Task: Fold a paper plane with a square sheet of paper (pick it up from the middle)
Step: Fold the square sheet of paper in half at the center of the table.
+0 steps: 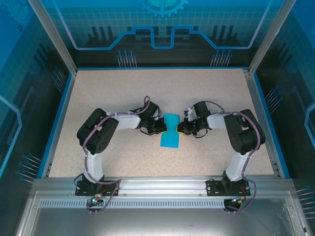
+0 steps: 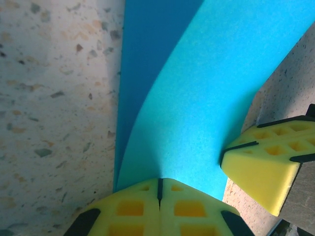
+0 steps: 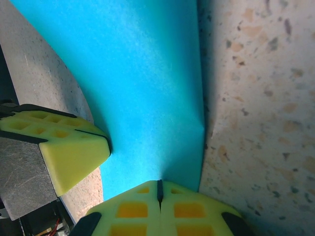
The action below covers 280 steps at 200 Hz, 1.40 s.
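On speckled table (image 1: pixel 123 93), blue-walled enclosure (image 1: pixel 162 29): left gripper (image 1: pixel 161 129), right gripper (image 1: pixel 181 129) clamped on teal paper (image 1: pixel 170 140).

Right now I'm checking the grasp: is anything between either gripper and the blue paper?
Nothing visible. The left gripper and right gripper are each shut directly on the square sheet of paper, from opposite sides.

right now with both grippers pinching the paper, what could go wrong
The left gripper and right gripper are shut on opposite edges of the sheet of paper; pulling apart could tear it.
Each pinch catches just the edge, so the paper might slip out.
The sheet bows between them; pushing inward may set a stray crease.
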### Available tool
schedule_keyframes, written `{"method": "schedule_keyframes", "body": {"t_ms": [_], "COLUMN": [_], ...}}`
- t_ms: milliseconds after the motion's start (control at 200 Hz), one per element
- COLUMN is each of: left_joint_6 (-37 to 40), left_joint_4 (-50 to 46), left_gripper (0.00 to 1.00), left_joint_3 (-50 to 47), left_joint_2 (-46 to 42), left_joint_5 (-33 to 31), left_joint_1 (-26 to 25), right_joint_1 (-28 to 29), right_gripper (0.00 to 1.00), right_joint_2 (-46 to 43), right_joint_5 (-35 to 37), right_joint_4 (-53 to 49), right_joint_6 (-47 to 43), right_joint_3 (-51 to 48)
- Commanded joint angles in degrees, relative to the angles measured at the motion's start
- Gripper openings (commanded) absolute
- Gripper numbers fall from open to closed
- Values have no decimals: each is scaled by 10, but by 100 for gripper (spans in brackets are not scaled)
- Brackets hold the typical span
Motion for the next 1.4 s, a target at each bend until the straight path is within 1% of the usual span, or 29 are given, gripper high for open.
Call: {"method": "schedule_keyframes", "body": {"t_ms": [0, 85, 210, 550, 650, 875, 1080, 1235, 1310, 1395], "left_joint_6": [17, 16, 16, 17, 17, 17, 16, 14, 14, 11], "left_joint_4": [-66, -65, -64, -67, -67, -65, -59, -56, -56, -53], "left_gripper": [0, 0, 0, 0, 0, 0, 0, 0, 0, 0], "left_joint_3": [-17, -19, -17, -14, -14, -18, -21, -23, -21, -22], "left_joint_2": [50, 50, 53, 50, 52, 53, 53, 56, 59, 60], "left_joint_5": [-51, -50, -50, -46, -48, -49, -47, -46, -46, -45], "left_joint_1": [-2, -3, -3, -3, -3, -2, -3, -3, -3, -2], "right_joint_1": [-9, -18, -21, -21, -22, -39, -46, -41, -36, -37], "right_gripper": [4, 4, 3, 2, 2, 3, 3, 3, 3, 3], "right_joint_2": [-29, -20, 17, 86, 89, 47, 83, 116, 123, 131], "right_joint_5": [2, 2, -1, 35, 33, 5, -13, 12, 49, 51], "right_joint_4": [-16, -23, -28, -26, -35, -39, -45, -73, -95, -97], "right_joint_6": [2, -2, -9, -5, -5, -3, -6, -21, -31, -29], "right_joint_3": [33, 60, 89, 99, 106, 125, 149, 164, 167, 168]}}
